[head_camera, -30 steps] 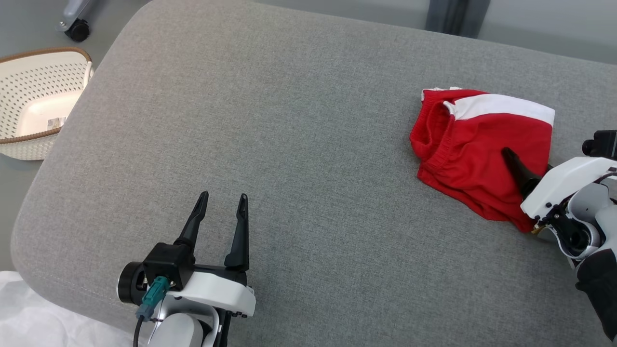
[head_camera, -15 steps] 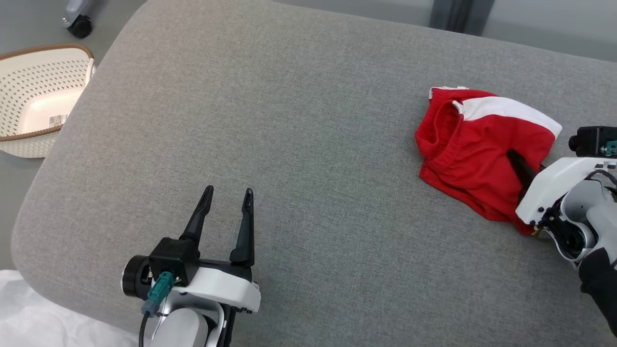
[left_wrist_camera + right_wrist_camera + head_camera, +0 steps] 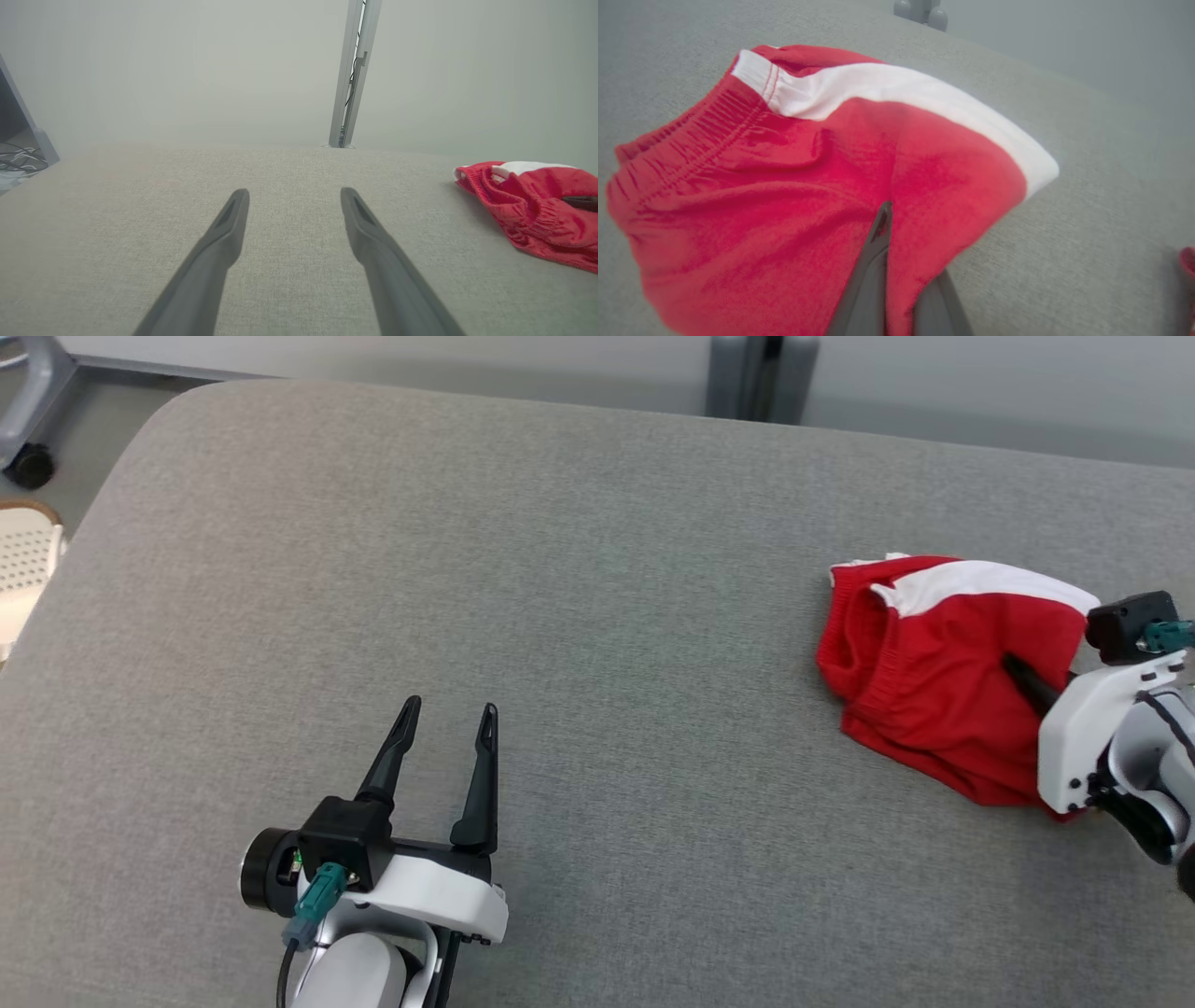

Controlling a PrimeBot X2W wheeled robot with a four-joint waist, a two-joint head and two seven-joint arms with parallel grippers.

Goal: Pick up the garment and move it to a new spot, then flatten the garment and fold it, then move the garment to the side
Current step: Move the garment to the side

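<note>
- The right pincer point(image 3: 1016, 667) is pressed together on the red shorts point(image 3: 934, 691). It pinches a fold of the red cloth near the middle of the shorts, at the right side of the frame.
- The red shorts have a white stripe. They lie folded up on the grey counter point(image 3: 560, 616), toward its right end.
- I think this is the last step: moving the folded shorts to the side. Next the pincer should lift them clear and carry them off to the right. The pinch looks small, so the cloth could slip out.
- The left pincer point(image 3: 446, 723) is spread wide and holds nothing. It hangs over the counter at the lower left, well apart from the shorts.
- A white basket point(image 3: 23, 560) with little holes peeks in at the left edge, off the counter. Too little of it shows to tell what is inside.
</note>
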